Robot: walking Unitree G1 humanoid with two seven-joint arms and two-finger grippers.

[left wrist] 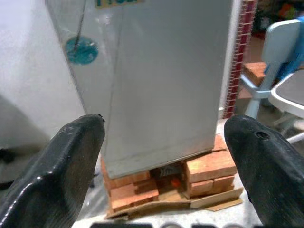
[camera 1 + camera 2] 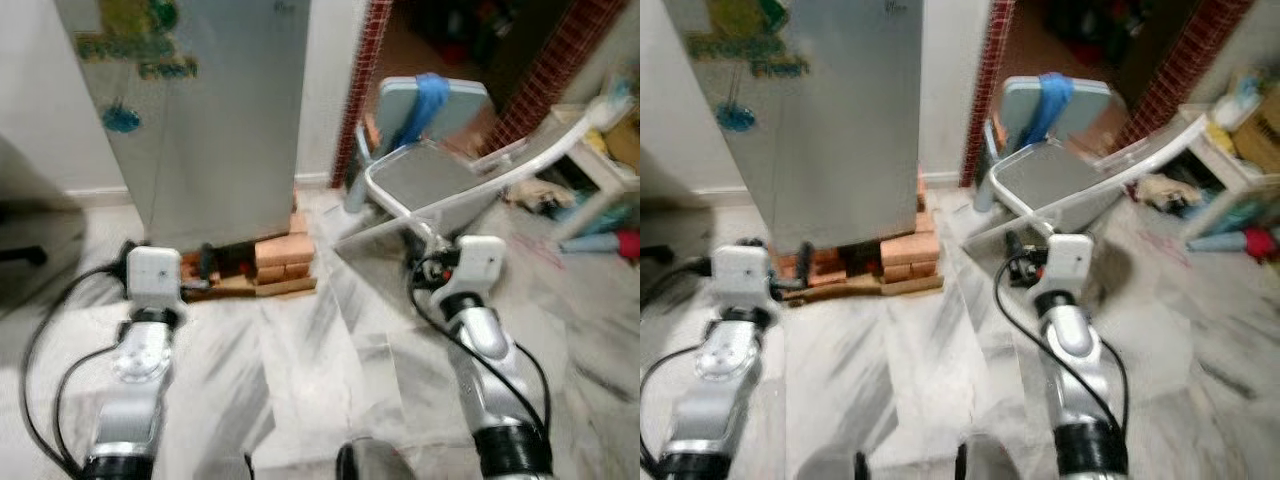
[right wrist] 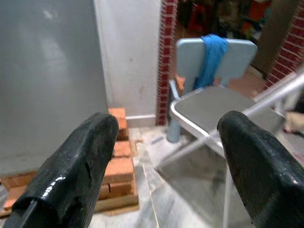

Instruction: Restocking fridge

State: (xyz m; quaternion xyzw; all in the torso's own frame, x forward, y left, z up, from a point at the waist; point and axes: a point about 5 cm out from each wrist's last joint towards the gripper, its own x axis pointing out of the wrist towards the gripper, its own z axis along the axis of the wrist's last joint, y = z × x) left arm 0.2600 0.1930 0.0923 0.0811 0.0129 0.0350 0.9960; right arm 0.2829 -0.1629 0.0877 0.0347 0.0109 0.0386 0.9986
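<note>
A tall grey fridge (image 2: 215,110) with its door shut stands ahead on stacked bricks (image 2: 280,262) and boards; coloured magnets dot its upper left. Both silver arms reach forward over the marble floor, short of the fridge. My left gripper (image 1: 166,161) is open and holds nothing, and between its black fingers (image 1: 57,175) I see the fridge's lower part (image 1: 161,80). My right gripper (image 3: 166,161) is also open and holds nothing; it faces the brick stack's corner (image 3: 118,166) and a chair (image 3: 213,104).
A light blue chair (image 2: 430,125) with a blue cloth on its back stands right of the fridge, with a folding chair in front of it. A brick-edged doorway (image 2: 365,80) opens behind. Clutter lies at the far right (image 2: 600,200). A dark object (image 2: 30,250) sits at left.
</note>
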